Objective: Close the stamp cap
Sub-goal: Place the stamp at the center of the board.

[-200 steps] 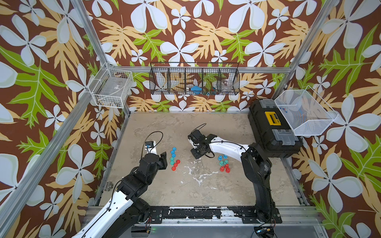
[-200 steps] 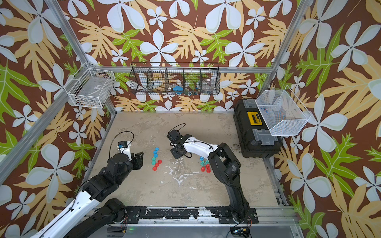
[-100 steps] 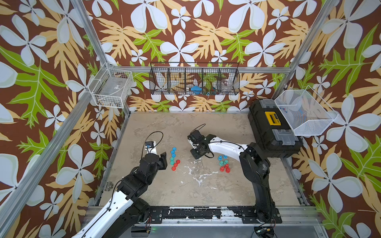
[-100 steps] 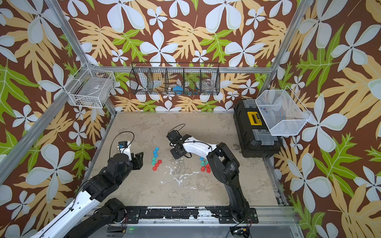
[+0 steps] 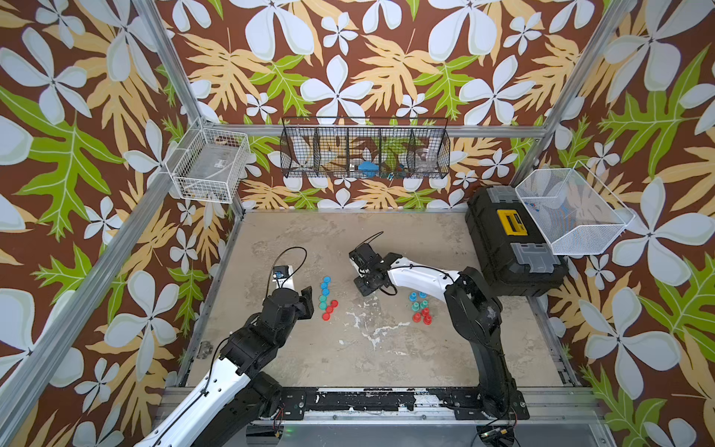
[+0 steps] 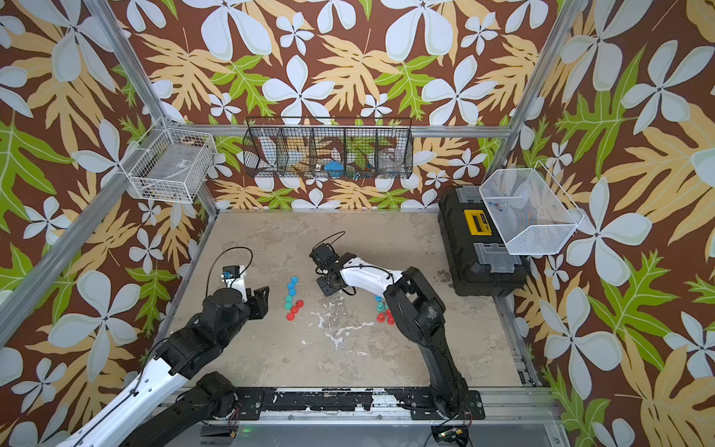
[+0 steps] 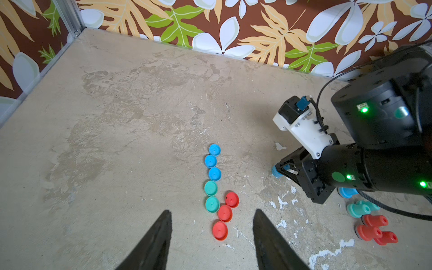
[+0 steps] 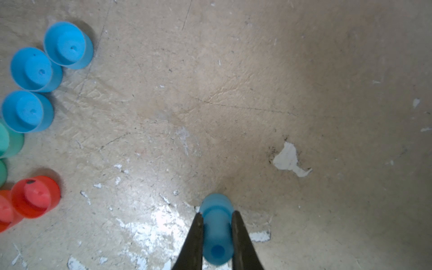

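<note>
Smooth blue plastic stamp [image 8: 217, 236] mid-desk, knobbed stem clamped tight in the right hand [image 8: 217, 213], base toward the scuffed, flaking desk [image 8: 304, 93]. Round caps [image 7: 214, 174] in blue, teal and red line up at its nine o'clock. The left hand [image 7: 212, 211] hovers over them, fingers apart, and spare stamps [image 7: 371, 224] stand upright at four o'clock

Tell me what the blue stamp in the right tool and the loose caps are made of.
The blue stamp: likely moulded plastic, matte to satin; uniform colour, soft sheen, rounded edges. The caps: apparently the same plastic; solid colours, a small moulding dimple at each centre. Hardness can't be judged.
</note>
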Controlling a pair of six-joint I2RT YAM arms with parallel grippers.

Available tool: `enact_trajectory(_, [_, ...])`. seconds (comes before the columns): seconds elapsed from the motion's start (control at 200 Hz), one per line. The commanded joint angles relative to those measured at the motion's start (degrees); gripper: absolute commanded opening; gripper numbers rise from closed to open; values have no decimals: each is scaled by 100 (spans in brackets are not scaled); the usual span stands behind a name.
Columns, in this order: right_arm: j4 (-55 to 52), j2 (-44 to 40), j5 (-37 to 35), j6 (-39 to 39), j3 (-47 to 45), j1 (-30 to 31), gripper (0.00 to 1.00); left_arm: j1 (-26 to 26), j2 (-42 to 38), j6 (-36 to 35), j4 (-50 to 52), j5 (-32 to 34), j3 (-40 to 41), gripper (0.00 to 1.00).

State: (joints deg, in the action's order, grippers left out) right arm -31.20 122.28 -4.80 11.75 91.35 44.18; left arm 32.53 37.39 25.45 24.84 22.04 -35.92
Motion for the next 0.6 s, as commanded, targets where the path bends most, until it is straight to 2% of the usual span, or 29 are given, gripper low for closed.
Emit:
enact_trajectory(0.0, [-495,99,-134,-49,64,-15,8,-10,0,21,-32,25,-11,57])
enact_trajectory(0.35, [-1000,470,-197,-299,1305,-419,8,-10,-26,20,-32,28,-3,57])
enact_trajectory(0.596, [-1419,1062,-223,-467,2506,-757,8,-10,-29,30,-36,19,-3,58])
